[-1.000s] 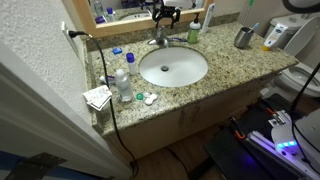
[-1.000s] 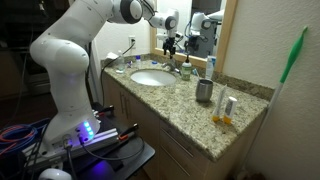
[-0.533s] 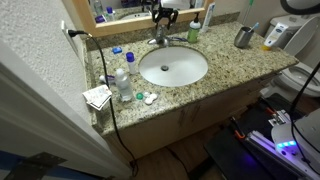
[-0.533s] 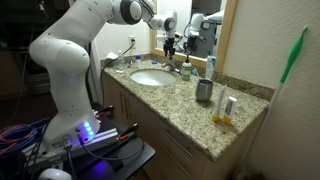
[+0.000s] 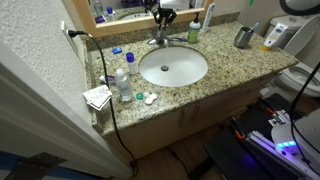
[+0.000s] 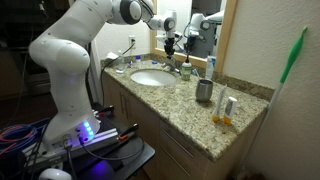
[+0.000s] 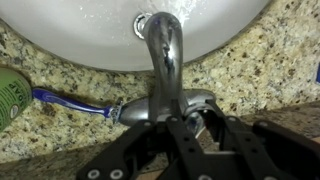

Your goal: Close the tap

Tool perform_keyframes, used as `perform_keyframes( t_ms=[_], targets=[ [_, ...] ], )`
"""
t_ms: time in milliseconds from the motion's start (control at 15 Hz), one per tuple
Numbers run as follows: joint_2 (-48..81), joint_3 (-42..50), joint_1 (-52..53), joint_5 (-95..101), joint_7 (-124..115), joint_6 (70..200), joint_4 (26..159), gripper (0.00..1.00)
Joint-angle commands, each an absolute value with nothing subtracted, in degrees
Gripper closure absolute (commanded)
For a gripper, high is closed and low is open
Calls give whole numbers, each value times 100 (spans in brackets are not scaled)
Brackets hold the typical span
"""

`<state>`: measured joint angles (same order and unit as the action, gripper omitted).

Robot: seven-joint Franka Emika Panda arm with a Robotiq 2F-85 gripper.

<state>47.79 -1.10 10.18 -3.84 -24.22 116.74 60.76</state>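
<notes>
- Fingers (image 7: 182,140) of the gripper (image 7: 205,128) come in from the bottom centre of the wrist view, dark and parted by a narrow gap.
- Something chrome at the back of the tap (image 7: 162,55) sits in that gap. I cannot tell whether the pads press on it or only stand beside it.
- In both exterior views the gripper (image 5: 163,15) (image 6: 170,42) hangs just above the tap (image 5: 160,38) (image 6: 178,68), at the upper centre of each frame, close to the mirror.
- The tap stands on the granite counter (image 5: 230,70) at the back edge of the white basin (image 5: 173,67), between basin and wall.
- Its long axis in the wrist view runs from the base at lower centre up the frame. The curved spout points away from my fingers, with its mouth over the basin (image 7: 90,30).
- A blue razor (image 7: 75,102) lies on the stone to the left of the base, its end close against it.
- I judge the step in hand to be taking hold of the handle; the turn is not yet done. I cannot make out any water.
- Next I need a firm pinch on the handle, then a wrist rotation about the tap's upright stem, with the spout and the razor kept clear of the linkages.
</notes>
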Motion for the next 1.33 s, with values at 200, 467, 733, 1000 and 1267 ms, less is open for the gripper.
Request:
perform_keyframes(
  t_ms=[200, 467, 733, 1000, 1267],
  targets=[
    [4685, -210, 949, -505, -2173, 10993, 6108, 93],
    [4735, -315, 855, -701, -1968, 10386, 5980, 93],
    [4855, -301, 835, -772, -1976, 10006, 5746, 93],
    [4956, -213, 885, -693, -2109, 9737, 5533, 93],
    [5034, -227, 872, -707, -2100, 9557, 5357, 93]
  ],
)
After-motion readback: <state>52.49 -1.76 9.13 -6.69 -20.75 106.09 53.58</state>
